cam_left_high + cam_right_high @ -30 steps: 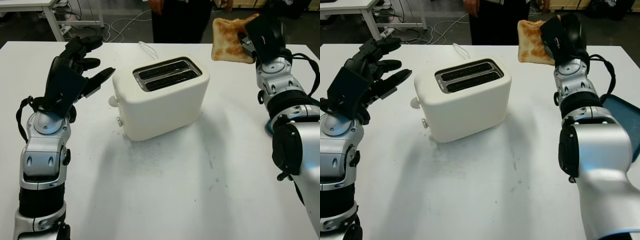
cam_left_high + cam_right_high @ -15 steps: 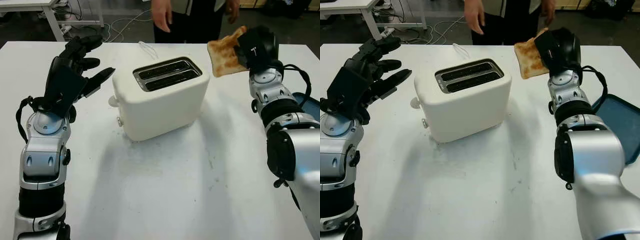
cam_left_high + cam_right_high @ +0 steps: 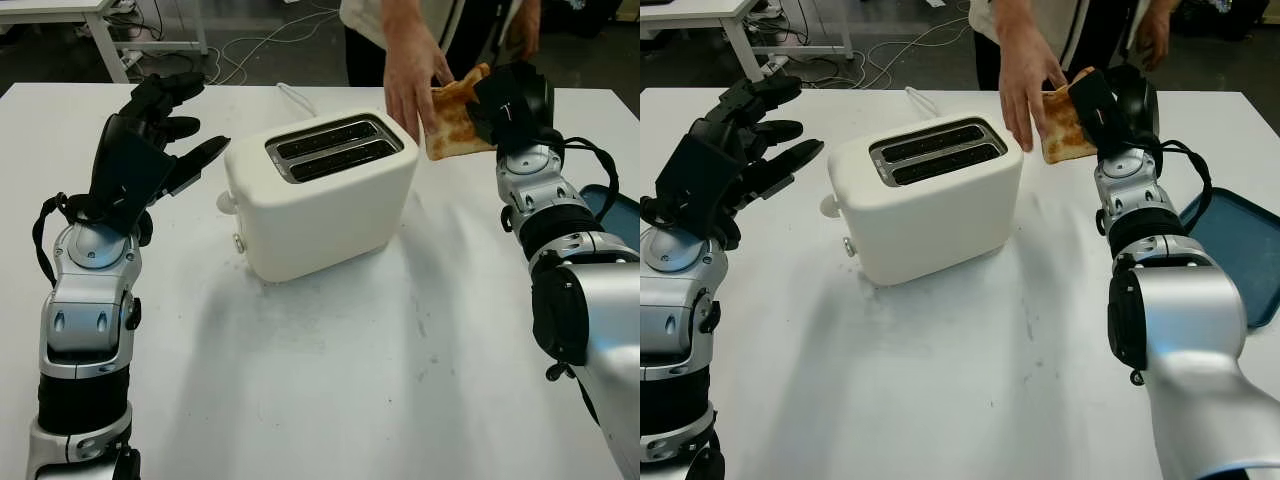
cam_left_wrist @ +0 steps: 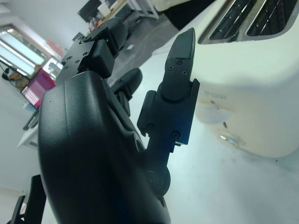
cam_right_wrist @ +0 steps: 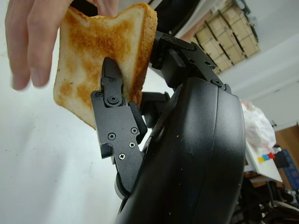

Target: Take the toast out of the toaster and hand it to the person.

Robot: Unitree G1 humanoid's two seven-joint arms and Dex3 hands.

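Observation:
A browned slice of toast (image 3: pixel 453 122) is held up at the far right of the table, my right hand (image 3: pixel 508 96) shut on it. A person's hand (image 3: pixel 410 80) reaches in from behind the table, and its fingers are open beside the toast's (image 5: pixel 96 51) left edge. The white two-slot toaster (image 3: pixel 320 190) stands mid-table, both slots dark. My left hand (image 3: pixel 150 140) hovers open to the toaster's left, apart from it, and the toaster's side (image 4: pixel 252 93) lies just past its fingers (image 4: pixel 180 65).
A blue tray (image 3: pixel 1232 250) lies at the table's right edge beside my right arm. The toaster's white cord (image 3: pixel 292 95) trails toward the back edge. The person (image 3: pixel 1080 30) stands behind the table. Bare white tabletop (image 3: pixel 350 380) spreads in front of the toaster.
My right hand has lowered the toast and tilted it toward the person. The person's hand has come forward and down and is now at the toast's edge, not yet gripping it. My left hand has stayed still.

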